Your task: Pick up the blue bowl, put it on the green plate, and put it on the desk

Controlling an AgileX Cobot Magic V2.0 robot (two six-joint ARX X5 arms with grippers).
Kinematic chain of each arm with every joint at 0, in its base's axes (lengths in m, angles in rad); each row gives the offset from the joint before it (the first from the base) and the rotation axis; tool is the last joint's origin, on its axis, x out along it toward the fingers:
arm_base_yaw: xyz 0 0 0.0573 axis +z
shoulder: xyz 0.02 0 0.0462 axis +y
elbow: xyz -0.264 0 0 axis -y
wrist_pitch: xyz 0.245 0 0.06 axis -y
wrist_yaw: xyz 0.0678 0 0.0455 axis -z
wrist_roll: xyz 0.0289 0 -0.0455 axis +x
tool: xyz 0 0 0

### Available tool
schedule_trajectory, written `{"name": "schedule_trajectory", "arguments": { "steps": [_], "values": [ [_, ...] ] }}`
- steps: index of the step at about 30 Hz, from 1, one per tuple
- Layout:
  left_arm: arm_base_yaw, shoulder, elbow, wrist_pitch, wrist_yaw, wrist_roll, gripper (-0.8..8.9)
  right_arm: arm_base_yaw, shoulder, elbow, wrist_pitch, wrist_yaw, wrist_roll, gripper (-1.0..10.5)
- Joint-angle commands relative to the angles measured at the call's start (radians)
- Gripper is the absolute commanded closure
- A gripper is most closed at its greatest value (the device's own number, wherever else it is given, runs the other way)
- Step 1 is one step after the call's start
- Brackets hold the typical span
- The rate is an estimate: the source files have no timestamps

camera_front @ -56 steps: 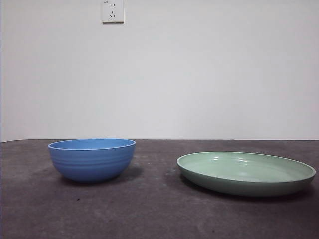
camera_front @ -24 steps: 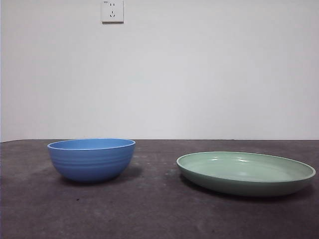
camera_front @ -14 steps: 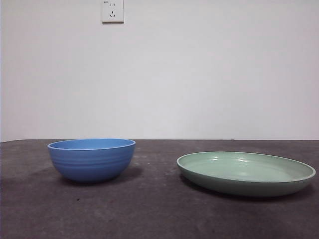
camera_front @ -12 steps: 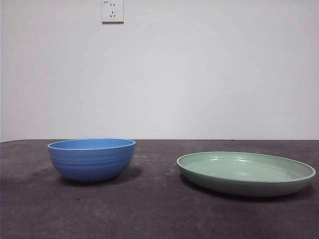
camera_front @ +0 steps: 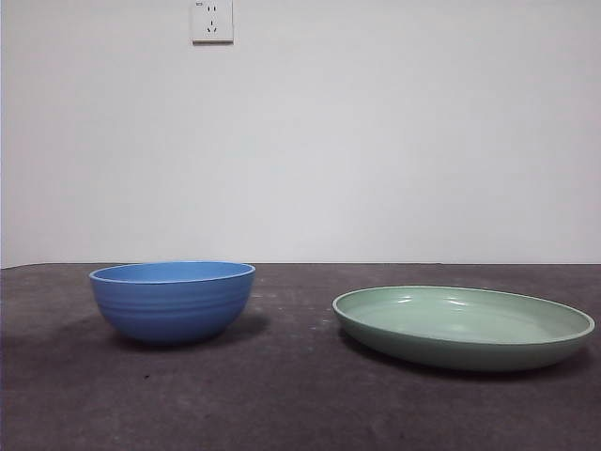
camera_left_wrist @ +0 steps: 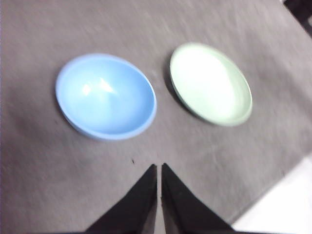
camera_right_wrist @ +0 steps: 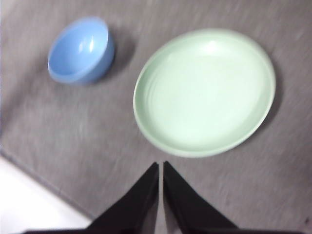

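Nothing shifting in the front view since the earlier frames: blue bowl point(camera_front: 173, 301) and green plate point(camera_front: 464, 326) remaining exactly where they stood. Taking the green plate as landmark throughout. Blue bowl sitting upright on the counter point(camera_front: 282, 395), off to the plate's left in the front view, clearly apart from it with bare counter between the two rims. Bowl and plate both resting empty and level. White wall socket point(camera_front: 212, 21) showing on the wall behind, high above the bowl's side of the plate.

Left end effector point(camera_left_wrist: 159, 170) hanging above the counter, jaws pressed together to a thin slit, gripping nothing, pointing at the bare strip between bowl point(camera_left_wrist: 106, 96) and plate point(camera_left_wrist: 210, 83), touching neither. Right end effector point(camera_right_wrist: 160, 168) likewise hanging above the counter, jaws closed together and gripping nothing, tips lying just short of the plate's point(camera_right_wrist: 204, 91) near rim, with the bowl point(camera_right_wrist: 81, 50) lying off to the plate's left. Both wrist views showing some blur.
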State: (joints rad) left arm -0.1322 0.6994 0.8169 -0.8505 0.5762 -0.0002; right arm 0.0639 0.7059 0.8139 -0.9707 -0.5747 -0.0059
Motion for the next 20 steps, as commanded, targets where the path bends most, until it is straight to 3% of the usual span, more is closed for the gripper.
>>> {"name": "schedule_trajectory", "arguments": {
  "steps": [1,10,12,13,17,20],
  "values": [
    [-0.024,0.015,0.022,-0.016,0.008,0.045,7.99,0.033,0.025,0.019,-0.029,-0.006,-0.057,9.4],
    [-0.04,0.018,0.022,-0.017,0.008,0.045,7.81,0.098,0.044,0.019,-0.039,-0.002,-0.058,9.4],
    [-0.04,0.018,0.022,-0.017,0.008,0.045,7.65,0.098,0.044,0.019,-0.039,-0.002,-0.057,8.8],
    [-0.04,0.018,0.022,-0.017,0.008,0.045,7.29,0.098,0.044,0.019,-0.039,-0.002,-0.055,8.3],
    [-0.04,0.018,0.022,-0.017,0.007,0.04,4.2,0.098,0.044,0.019,-0.029,-0.001,-0.046,5.5],
    [-0.04,0.018,0.022,-0.017,0.007,0.036,3.72,0.098,0.044,0.019,-0.027,-0.001,-0.046,5.5]
  ]
}}
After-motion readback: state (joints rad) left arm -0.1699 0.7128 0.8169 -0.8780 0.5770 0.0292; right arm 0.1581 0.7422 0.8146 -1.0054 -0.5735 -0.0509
